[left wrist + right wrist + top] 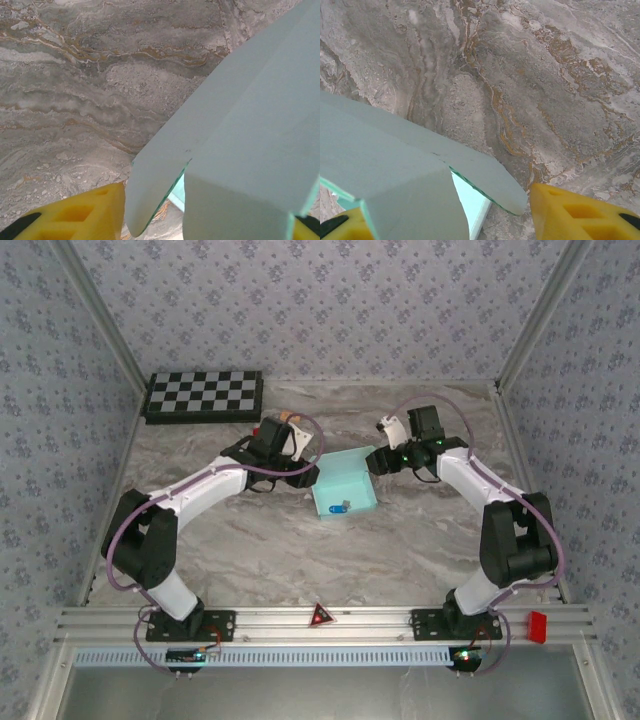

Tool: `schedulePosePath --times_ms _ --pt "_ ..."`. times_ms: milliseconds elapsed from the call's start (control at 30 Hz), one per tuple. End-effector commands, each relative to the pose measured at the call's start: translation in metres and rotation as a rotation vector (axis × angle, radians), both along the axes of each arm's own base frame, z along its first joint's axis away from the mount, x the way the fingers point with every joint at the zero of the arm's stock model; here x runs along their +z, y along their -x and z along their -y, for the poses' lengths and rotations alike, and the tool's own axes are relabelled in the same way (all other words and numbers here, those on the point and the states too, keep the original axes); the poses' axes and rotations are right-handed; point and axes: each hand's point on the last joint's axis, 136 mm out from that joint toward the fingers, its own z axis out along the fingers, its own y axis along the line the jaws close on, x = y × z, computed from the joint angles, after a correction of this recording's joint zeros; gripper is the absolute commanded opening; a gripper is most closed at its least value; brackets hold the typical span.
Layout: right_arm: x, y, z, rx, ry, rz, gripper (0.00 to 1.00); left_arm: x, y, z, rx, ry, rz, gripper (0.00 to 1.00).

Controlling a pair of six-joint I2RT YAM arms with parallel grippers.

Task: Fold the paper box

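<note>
box: paper box (345, 480) is sitting on the table (250, 540), directly btw both grippers, walls partly up, flaps loose.
L hand: left gripper (306, 476) is straddling the box's near end; card is lying btw its yellow fingers (80, 217). Jaws are partway apart, can't tell if pinching.
R hand: right gripper (379, 460) is mirroring it, flap tip just beside one finger (580, 215). Grip can't tell.
key relation: box is lying straight ahead of each hand, both arms equally near.
next (guess): is needing an inward squeeze from both ends.
</note>
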Motion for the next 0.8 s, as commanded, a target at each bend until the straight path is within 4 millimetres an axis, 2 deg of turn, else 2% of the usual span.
schedulePosePath --times_ms 0,133,467,767 --pt "0.004 0.002 -0.007 0.037 -0.009 -0.011 0.52 0.008 -0.002 0.007 -0.020 0.015 0.012 0.44" --pt "0.001 0.004 -0.008 0.041 -0.005 -0.025 0.45 0.005 -0.002 0.006 -0.021 0.002 0.009 0.39" --pt "-0.003 0.010 -0.008 -0.008 0.024 -0.034 0.39 -0.003 -0.010 0.000 -0.022 -0.067 0.040 0.26" --pt "-0.001 0.010 -0.004 -0.124 0.060 0.015 0.37 -0.003 -0.026 0.000 -0.012 -0.115 0.081 0.25"
